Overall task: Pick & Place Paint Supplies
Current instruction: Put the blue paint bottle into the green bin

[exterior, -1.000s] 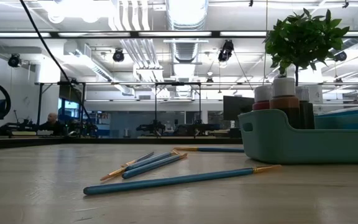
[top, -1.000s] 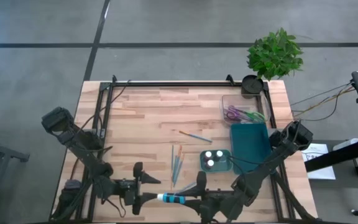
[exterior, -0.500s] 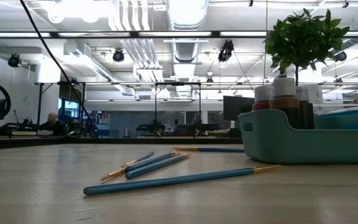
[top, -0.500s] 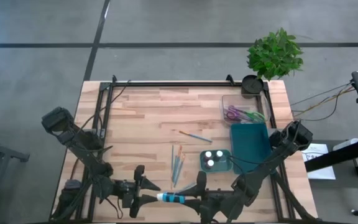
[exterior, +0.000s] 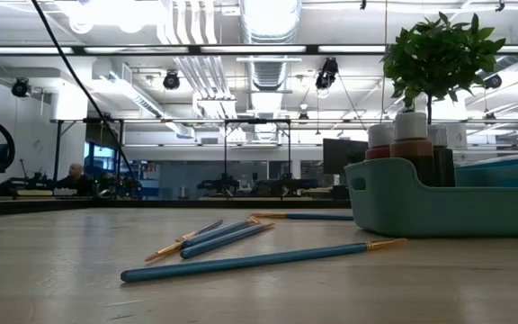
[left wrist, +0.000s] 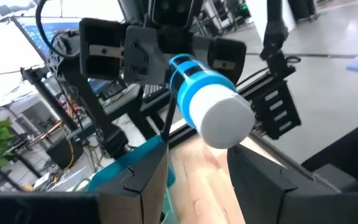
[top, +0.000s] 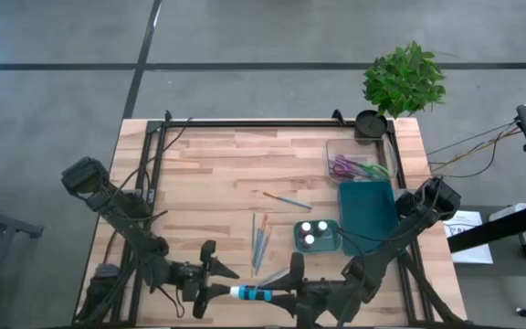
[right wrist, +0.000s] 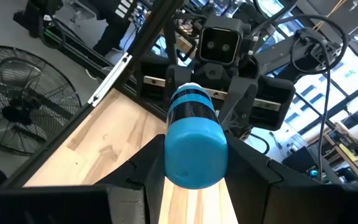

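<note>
Near desk point(top: 208, 174) edge, right pincer point(top: 277, 291) is clamped on blue paint tube point(top: 252, 292), held level above the wood. Left pincer point(top: 215, 281) faces it, fingers point(left wrist: 260, 186) partly apart around the white cap, not gripping. Brushes point(top: 261, 239) lie beside teal tray point(top: 320, 245).

potted plant point(top: 404, 80) at table point(top: 208, 174) corner | floor fan point(right wrist: 17, 115) | seated person point(exterior: 75, 175)

The right gripper point(right wrist: 194, 163) is clamped on a blue paint tube point(right wrist: 195, 142) with dark bands, its rounded end toward the camera. Beyond, at twelve o'clock, the left gripper point(right wrist: 199, 93) meets the tube's far end. The wooden worktop point(right wrist: 114, 143) lies beneath; a floor fan point(right wrist: 23, 102) stands at nine o'clock.
</note>
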Robot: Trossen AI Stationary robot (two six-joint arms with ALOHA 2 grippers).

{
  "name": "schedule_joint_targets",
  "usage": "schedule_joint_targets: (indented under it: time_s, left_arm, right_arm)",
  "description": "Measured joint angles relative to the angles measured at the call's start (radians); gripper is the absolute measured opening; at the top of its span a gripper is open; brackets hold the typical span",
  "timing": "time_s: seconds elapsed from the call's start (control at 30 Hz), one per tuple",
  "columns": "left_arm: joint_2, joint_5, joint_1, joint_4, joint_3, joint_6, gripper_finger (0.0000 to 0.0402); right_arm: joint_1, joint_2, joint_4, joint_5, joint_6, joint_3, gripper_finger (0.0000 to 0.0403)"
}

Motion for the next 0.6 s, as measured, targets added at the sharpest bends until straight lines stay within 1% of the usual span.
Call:
schedule_joint_targets:
  time_s: [0.33, 0.6]
  left_arm:
    - [0.0, 0.194, 0.035, 0.037, 0.001, 0.002, 0.0169]
    - [0.0, 0.239, 0.059, 0.069, 0.001, 0.004, 0.0169]
  right_arm:
    - [-0.002, 0.0, -0.007, -0.002, -0.009, -0.002, 0.013]
    - [-0.003, 0.0, 0.011, 0.006, -0.032, -0.002, 0.013]
